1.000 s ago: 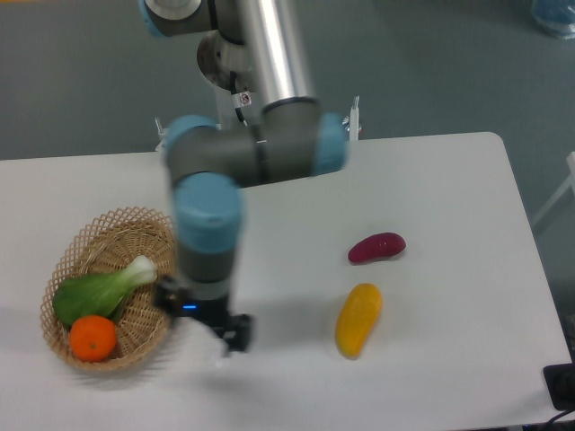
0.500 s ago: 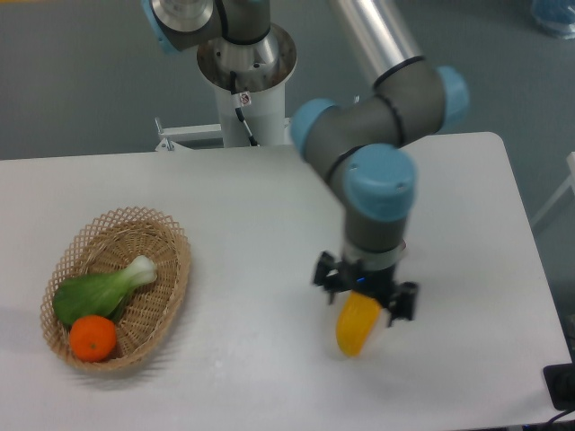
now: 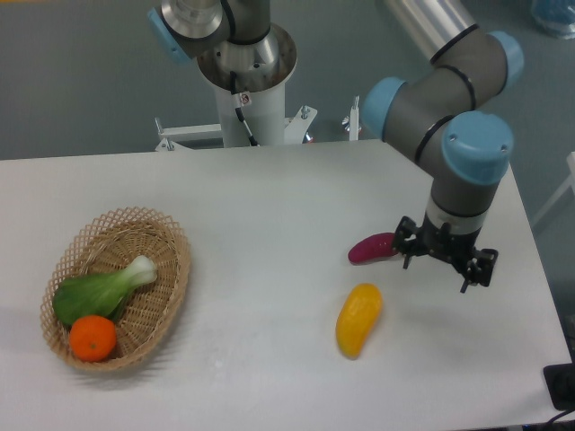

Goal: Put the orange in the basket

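The orange is a small round bright orange fruit lying inside the tan wicker basket at the left front of the table, next to a green leafy vegetable. My gripper is far to the right, above the table beside a dark red vegetable. Its fingers stand apart with nothing between them. It is a long way from the orange and the basket.
A dark red elongated vegetable lies just left of the gripper. An elongated yellow fruit lies in front of it. The robot base stands at the back. The table's right edge is close to the gripper.
The arm has swung from beside the basket across the table, over the yellow fruit, to the right by the red vegetable. The orange has stayed in the basket.
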You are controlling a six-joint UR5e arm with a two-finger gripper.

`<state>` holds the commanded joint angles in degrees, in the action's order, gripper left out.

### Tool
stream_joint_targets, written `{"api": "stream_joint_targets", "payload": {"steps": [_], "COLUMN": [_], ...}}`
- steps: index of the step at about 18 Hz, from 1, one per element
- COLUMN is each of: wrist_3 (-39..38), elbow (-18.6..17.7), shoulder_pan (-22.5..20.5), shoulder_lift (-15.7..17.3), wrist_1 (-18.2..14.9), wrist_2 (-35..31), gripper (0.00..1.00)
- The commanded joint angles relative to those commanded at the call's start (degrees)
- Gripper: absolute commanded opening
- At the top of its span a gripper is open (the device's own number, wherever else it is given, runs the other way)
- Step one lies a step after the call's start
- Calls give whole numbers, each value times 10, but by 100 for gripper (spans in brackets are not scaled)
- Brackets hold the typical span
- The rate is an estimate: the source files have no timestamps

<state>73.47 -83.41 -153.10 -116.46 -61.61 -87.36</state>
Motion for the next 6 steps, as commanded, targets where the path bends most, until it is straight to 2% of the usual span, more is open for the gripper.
{"api": "stream_joint_targets", "payload": {"steps": [6], "wrist_3": [2], "elbow": [-5], "shoulder_pan": [1], "shoulder_lift": [-1], "wrist_1": [2], "wrist_2": [-1], "gripper": [100]}}
